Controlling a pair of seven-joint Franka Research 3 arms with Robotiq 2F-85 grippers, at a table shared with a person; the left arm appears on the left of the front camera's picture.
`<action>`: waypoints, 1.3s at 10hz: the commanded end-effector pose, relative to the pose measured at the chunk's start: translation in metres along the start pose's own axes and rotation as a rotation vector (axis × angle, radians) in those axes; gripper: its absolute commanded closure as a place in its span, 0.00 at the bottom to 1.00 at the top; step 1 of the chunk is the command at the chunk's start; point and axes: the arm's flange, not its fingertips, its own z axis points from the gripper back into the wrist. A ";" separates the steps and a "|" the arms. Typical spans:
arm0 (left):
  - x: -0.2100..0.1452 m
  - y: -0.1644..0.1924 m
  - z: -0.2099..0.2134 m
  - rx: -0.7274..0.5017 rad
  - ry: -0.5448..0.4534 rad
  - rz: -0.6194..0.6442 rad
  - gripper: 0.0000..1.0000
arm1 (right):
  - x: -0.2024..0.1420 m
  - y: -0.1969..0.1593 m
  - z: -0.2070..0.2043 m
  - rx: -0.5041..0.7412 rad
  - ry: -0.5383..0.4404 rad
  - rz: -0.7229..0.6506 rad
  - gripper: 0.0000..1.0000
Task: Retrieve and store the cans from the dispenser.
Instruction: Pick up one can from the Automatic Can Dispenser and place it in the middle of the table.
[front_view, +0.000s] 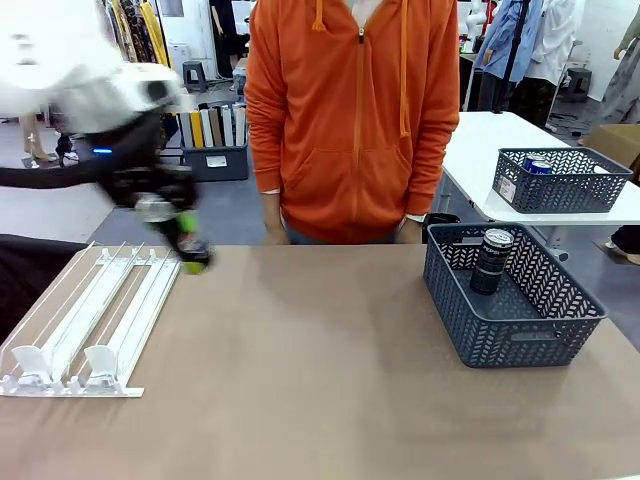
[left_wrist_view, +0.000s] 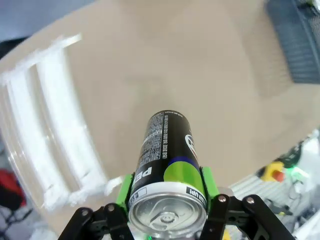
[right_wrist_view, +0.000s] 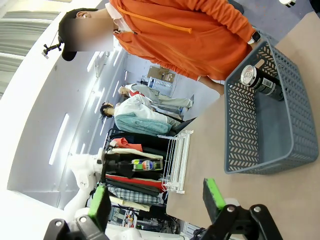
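My left fingers (left_wrist_view: 167, 200) are clamped on a dark can (left_wrist_view: 167, 160), green pads pressed to both of its sides, its silver top toward my wrist and its black, green and blue label pointing away over the tan surface (left_wrist_view: 200, 75). From the front camera that same left hand (front_view: 185, 240) is blurred, hanging above the far end of the dispenser (front_view: 95, 320) with the can held clear of the rails. The white dispenser lies on my left part of the surface, its lanes sloping down to small end stoppers at the near edge; I see no can in the lanes. My right fingers (right_wrist_view: 157, 200) are spread wide with nothing between the pads, above the bare surface, well apart from the grey basket (right_wrist_view: 260, 125). That basket (front_view: 515, 295) sits on my right side of the surface with one dark can (front_view: 491, 262) standing upright inside it, near its back wall. Beyond the far edge a person in an orange hoodie (front_view: 355, 120) stands facing me. Farther back, on a white table (front_view: 480, 150), a second mesh basket (front_view: 560, 180) holds a blue can (front_view: 538, 166).
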 end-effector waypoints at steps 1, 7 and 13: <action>0.080 -0.069 -0.053 -0.102 0.161 -0.128 1.00 | 0.003 0.002 -0.002 0.022 -0.017 0.017 0.00; 0.090 -0.171 -0.180 0.204 0.287 -0.184 1.00 | 0.003 0.002 -0.002 0.022 -0.017 0.017 0.00; 0.097 -0.155 -0.206 0.198 0.254 -0.150 1.00 | 0.003 0.002 -0.002 0.022 -0.017 0.017 0.00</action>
